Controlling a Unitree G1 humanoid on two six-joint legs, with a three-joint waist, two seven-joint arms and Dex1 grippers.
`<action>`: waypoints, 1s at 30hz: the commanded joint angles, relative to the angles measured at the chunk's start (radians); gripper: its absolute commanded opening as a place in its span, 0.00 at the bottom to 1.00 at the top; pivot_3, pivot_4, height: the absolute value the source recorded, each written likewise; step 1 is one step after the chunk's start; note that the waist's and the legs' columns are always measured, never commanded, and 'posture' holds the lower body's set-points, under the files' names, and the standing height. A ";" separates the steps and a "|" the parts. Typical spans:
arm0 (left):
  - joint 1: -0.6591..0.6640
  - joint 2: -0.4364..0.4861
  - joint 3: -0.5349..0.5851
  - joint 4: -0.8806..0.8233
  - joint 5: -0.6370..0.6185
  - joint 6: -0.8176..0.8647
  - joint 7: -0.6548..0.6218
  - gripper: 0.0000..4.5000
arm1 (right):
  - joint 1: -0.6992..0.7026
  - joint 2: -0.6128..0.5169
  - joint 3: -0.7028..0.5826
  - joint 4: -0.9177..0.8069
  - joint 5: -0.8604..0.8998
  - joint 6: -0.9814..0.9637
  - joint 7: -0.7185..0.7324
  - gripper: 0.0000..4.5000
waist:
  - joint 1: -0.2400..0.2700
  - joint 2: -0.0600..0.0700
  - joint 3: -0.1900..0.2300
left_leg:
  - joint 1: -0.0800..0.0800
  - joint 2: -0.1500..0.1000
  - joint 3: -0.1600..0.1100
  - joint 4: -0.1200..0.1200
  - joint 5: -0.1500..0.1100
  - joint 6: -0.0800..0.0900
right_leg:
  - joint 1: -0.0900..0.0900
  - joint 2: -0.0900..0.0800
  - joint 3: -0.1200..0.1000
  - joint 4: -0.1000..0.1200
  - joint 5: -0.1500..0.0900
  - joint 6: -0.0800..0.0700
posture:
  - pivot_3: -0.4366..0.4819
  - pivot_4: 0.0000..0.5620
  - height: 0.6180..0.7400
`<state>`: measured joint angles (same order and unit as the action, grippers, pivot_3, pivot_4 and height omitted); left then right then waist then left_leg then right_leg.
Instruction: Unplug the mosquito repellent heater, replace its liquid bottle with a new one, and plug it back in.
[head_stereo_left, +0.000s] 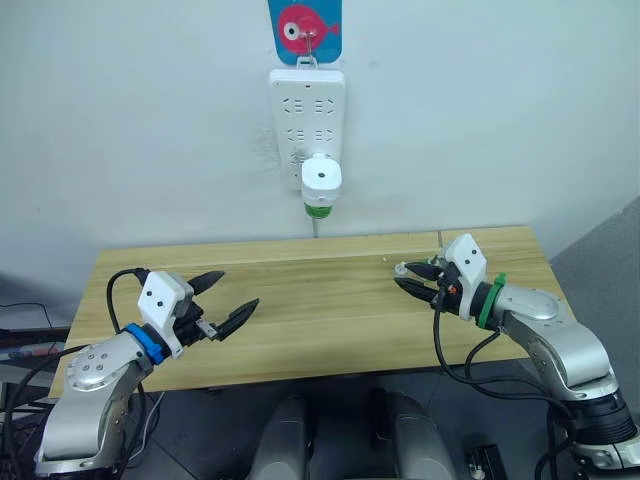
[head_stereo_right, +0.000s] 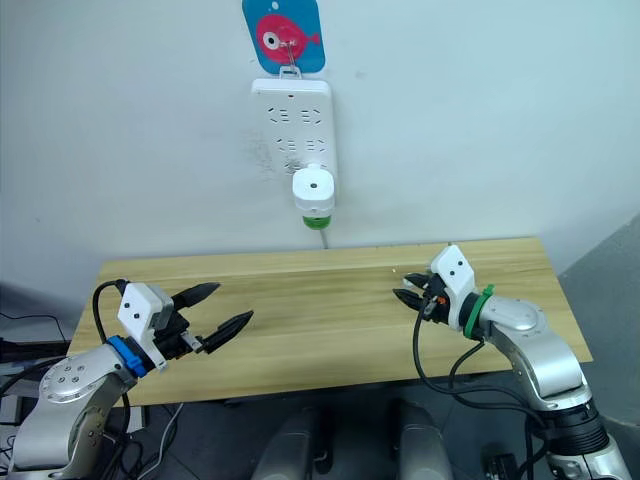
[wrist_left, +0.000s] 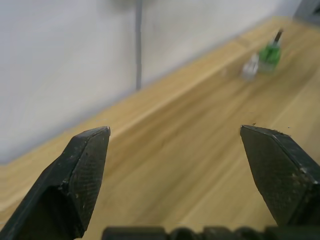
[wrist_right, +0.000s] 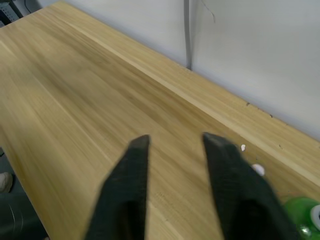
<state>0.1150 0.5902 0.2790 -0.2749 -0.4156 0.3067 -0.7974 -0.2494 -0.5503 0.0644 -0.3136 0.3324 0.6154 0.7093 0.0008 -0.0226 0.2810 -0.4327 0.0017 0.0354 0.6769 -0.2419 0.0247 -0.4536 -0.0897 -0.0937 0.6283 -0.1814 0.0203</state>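
The white mosquito repellent heater (head_stereo_left: 321, 180) sits plugged into the lowest socket of the white power strip (head_stereo_left: 307, 110) on the wall, its green liquid bottle (head_stereo_left: 319, 209) showing under it. A second green bottle (wrist_left: 270, 51) with a dark wick stands on the far right of the wooden table (head_stereo_left: 310, 300), a small white cap (head_stereo_left: 400, 268) beside it. My right gripper (head_stereo_left: 405, 276) hovers partly closed well above the table, holding nothing; the bottle's edge (wrist_right: 302, 220) shows beside its fingers. My left gripper (head_stereo_left: 240, 288) hangs wide open over the table's left front, well away from both.
A blue hook with a pink fish (head_stereo_left: 305, 28) holds the power strip on the white wall. A grey cable (head_stereo_left: 316, 226) runs down behind the table. The table's front edge lies close under both arms.
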 joint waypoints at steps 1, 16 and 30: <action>0.019 0.012 0.013 -0.037 0.002 -0.055 -0.014 1.00 | 0.001 0.005 -0.016 -0.004 0.019 -0.003 0.001 0.05 | 0.001 -0.001 0.003 | 0.000 0.000 0.000 0.000 0.000 0.000 | 0.000 0.000 0.000 0.000 -0.001 -0.001 | 0.47 0.54 1.00; -0.071 -0.001 0.019 -0.207 -0.204 -0.048 -0.035 1.00 | -0.370 0.277 0.088 0.062 0.069 -0.010 -0.036 0.01 | 0.008 0.002 0.014 | 0.000 0.006 0.000 0.000 0.000 -0.001 | -0.001 0.007 -0.001 0.000 0.001 0.002 | 0.51 0.55 1.00; -0.233 0.004 -0.020 -0.169 -0.203 0.001 0.002 1.00 | -0.418 0.366 0.081 0.132 0.048 -0.040 -0.103 0.01 | 0.018 0.003 0.015 | 0.000 0.010 0.001 0.000 -0.001 -0.002 | -0.002 0.016 0.001 0.001 0.002 0.001 | 0.52 0.53 1.00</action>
<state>-0.1138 0.5891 0.2572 -0.4173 -0.5988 0.3065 -0.7966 -0.6463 -0.1882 0.1605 -0.1605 0.3742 0.5842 0.6161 0.0192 -0.0201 0.2955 -0.4329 0.0118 0.0357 0.6769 -0.2425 0.0223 -0.4553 -0.0730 -0.0933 0.6291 -0.1793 0.0213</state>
